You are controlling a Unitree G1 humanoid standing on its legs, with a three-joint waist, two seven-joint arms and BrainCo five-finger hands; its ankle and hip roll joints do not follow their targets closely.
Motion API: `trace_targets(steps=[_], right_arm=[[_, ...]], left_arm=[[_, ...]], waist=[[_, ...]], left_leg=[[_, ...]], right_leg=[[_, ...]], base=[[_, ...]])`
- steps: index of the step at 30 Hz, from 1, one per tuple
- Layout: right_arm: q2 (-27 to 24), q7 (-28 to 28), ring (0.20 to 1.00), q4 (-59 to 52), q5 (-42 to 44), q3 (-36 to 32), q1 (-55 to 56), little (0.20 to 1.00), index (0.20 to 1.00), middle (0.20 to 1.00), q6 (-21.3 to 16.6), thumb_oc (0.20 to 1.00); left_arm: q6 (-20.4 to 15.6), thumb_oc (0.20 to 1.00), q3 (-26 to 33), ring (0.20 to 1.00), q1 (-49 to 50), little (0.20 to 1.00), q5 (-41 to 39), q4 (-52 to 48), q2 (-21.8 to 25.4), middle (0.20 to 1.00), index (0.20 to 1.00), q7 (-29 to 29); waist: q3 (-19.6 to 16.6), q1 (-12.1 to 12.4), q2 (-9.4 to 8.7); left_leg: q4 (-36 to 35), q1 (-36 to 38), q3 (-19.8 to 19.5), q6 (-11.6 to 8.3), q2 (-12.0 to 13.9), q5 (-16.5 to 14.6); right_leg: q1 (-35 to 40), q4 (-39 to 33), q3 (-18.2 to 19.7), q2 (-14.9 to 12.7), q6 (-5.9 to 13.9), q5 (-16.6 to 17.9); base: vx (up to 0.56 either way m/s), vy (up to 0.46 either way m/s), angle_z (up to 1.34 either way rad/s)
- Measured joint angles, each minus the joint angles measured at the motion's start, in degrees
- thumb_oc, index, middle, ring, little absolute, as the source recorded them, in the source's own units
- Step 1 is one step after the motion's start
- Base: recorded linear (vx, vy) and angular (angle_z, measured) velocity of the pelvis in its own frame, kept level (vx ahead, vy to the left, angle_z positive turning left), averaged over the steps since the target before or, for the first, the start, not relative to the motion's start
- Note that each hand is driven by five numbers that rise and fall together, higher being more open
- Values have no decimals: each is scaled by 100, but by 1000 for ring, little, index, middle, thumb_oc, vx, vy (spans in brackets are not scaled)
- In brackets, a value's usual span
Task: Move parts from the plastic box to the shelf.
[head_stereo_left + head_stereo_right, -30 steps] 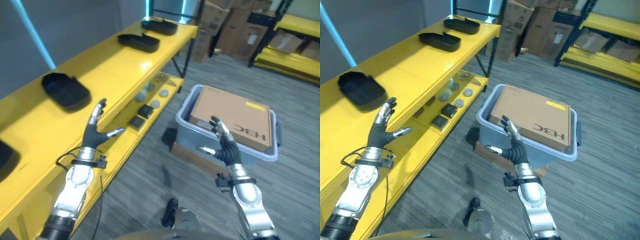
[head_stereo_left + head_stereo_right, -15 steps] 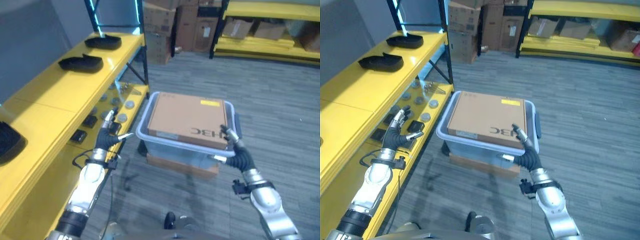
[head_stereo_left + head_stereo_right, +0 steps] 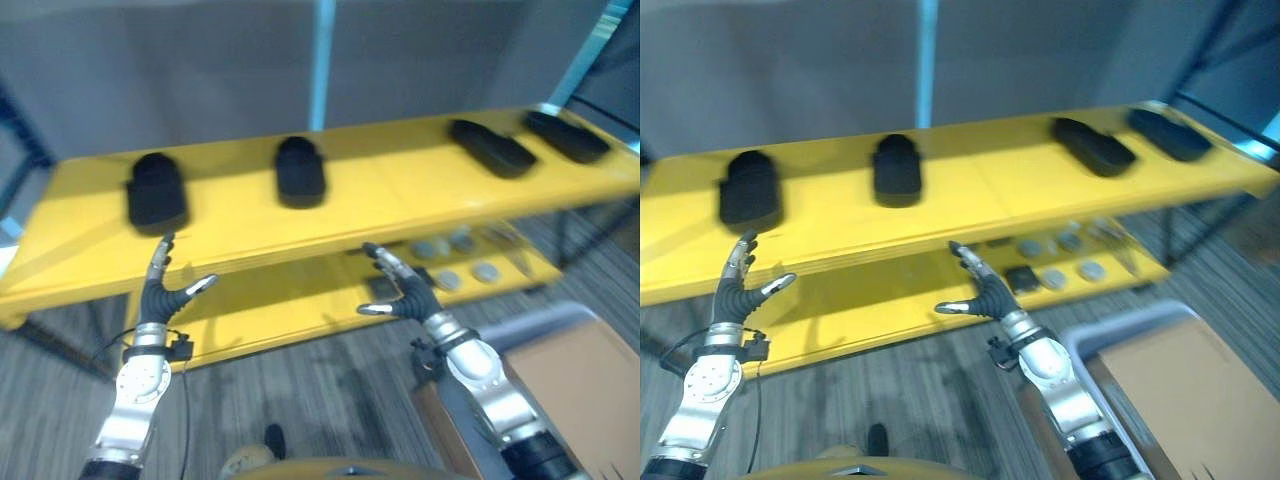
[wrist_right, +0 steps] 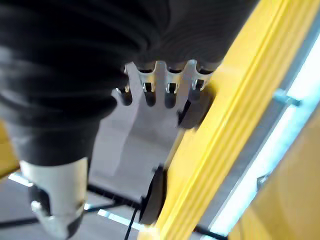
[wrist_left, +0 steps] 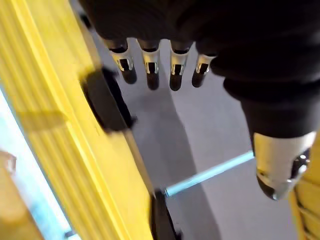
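Both hands empty, fingers spread: left hand (image 3: 160, 296), right hand (image 3: 404, 294), held before yellow metal shelf (image 3: 400, 195). Grey plastic box (image 3: 1110, 335) at lower right, brown cardboard carton (image 3: 1175, 380) inside. Carton judged stiff, bulky; two-sided hold at opposite edges advised. Black moulded trays (image 3: 300, 170) on shelf top.

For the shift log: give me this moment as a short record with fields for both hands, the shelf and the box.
left hand: open, empty, raised in front of the shelf's top board
right hand: open, empty, raised in front of the lower board
shelf: yellow, two boards
top board: four black trays in a row
lower board: small round and dark parts
plastic box: on the floor at the robot's right, a cardboard box inside it
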Motion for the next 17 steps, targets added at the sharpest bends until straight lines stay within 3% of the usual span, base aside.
trace_targets(steps=[2, 5, 6, 7, 11, 13, 17], right_arm=[[172, 14, 1000, 103, -16, 13, -215, 1000, 1000, 1000, 1, 1000], [104, -36, 1000, 98, -128, -212, -139, 1000, 1000, 1000, -1, 1000], [91, -65, 1000, 154, -214, -324, -23, 1000, 1000, 1000, 1, 1000], [95, -170, 1000, 360, -345, -629, 329, 1000, 1000, 1000, 29, 1000], [157, -300, 1000, 490, -349, -994, 962, 1000, 1000, 1000, 74, 1000], [179, -426, 1000, 1236, -349, -1137, 1102, 1000, 1000, 1000, 107, 1000], [222, -528, 1000, 2105, -346, -1108, 961, 1000, 1000, 1000, 156, 1000]], left_arm=[[18, 1000, 86, 1000, 30, 1000, 3, -87, 50, 1000, 1000, 113], [17, 1000, -28, 1000, -259, 1000, 1, -39, -10, 1000, 1000, 160], [4, 1000, -167, 1000, -503, 1000, -5, 116, 50, 1000, 1000, 208], [13, 1000, -501, 1000, -1091, 1000, -1, 582, 196, 1000, 1000, 191], [29, 1000, -550, 1000, -937, 1000, 121, 556, 213, 1000, 1000, 121], [92, 1000, -566, 1000, -627, 1000, 207, 647, 141, 1000, 1000, 104], [227, 1000, -682, 1000, -630, 1000, 212, 1372, 39, 1000, 1000, 53]], waist=[[54, 128, 6], [252, -328, 212], [318, -518, 226], [455, -809, 202], [521, -1069, 104], [506, -1072, 132], [485, -1136, 93]], left_leg=[[-45, -1, -301, 167, -168, 45], [-94, 10, -996, 250, -255, 57], [-127, 11, -1163, 265, -322, 63], [-255, 122, -1448, 200, -441, 118], [-402, 394, -1301, 190, -594, 127], [-397, 556, -1216, 228, -573, 15], [-372, 612, -1163, 154, -492, -31]], right_leg=[[41, -17, 30, -89, -21, -7], [-338, 4, 1579, 176, 145, -233], [-691, 20, 3210, 448, 315, -343], [-1128, 75, 5095, 838, 344, -372], [-1597, -167, 4778, 806, -26, 171], [-1414, -283, 4481, 714, 28, 328], [-1065, -1040, 4321, 740, 130, 854]], base=[[122, 116, 75], [155, 181, 107], [112, 105, 149], [75, 39, 134], [65, -51, 46], [47, -72, -11], [8, -62, -18]])
